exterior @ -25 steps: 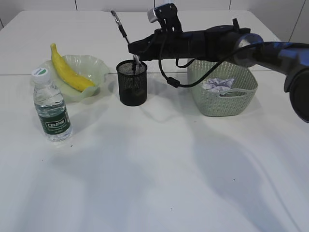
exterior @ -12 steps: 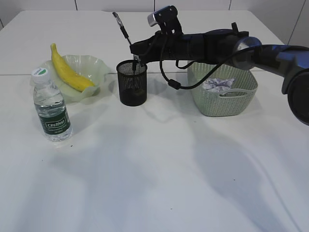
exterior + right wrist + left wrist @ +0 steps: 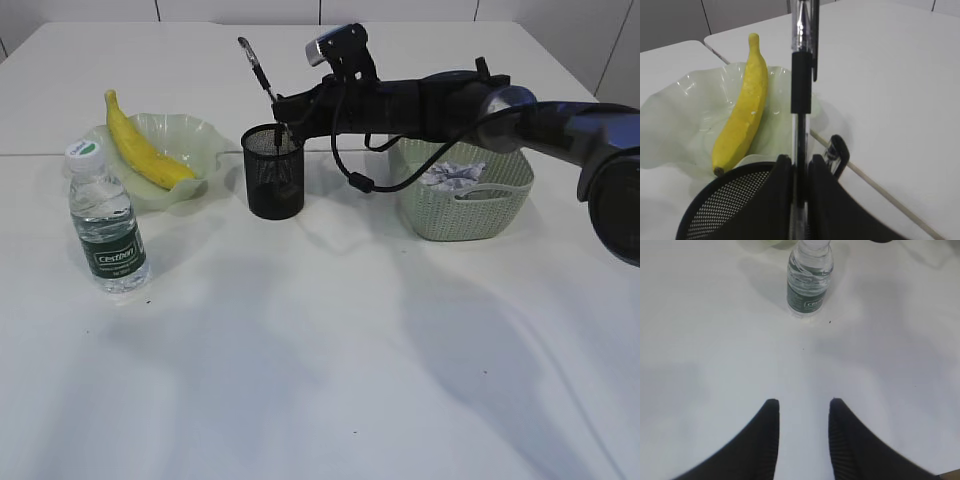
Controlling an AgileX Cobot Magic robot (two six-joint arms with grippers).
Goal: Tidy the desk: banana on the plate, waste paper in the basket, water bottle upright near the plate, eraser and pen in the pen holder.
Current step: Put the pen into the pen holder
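My right gripper (image 3: 283, 120) is shut on a black and clear pen (image 3: 258, 70) and holds it tilted over the black mesh pen holder (image 3: 273, 175), its lower end at the holder's mouth. In the right wrist view the pen (image 3: 801, 75) stands between the fingers (image 3: 782, 190) above the holder's rim (image 3: 715, 210). The banana (image 3: 140, 145) lies on the pale green plate (image 3: 200, 135). The water bottle (image 3: 105, 225) stands upright in front of the plate. Crumpled paper (image 3: 452, 174) lies in the basket (image 3: 462, 205). My left gripper (image 3: 801, 407) is open and empty above bare table. The eraser is out of view.
The right arm and its cable stretch across the back from the right, above the basket. In the left wrist view the bottle (image 3: 810, 280) stands well ahead of the jaws. A dark clip-shaped part (image 3: 836, 152) shows at the holder's far rim.
My right gripper and the pen have shifted slightly to the right, and the pen's top has come down a little. Everything else is unmoved.
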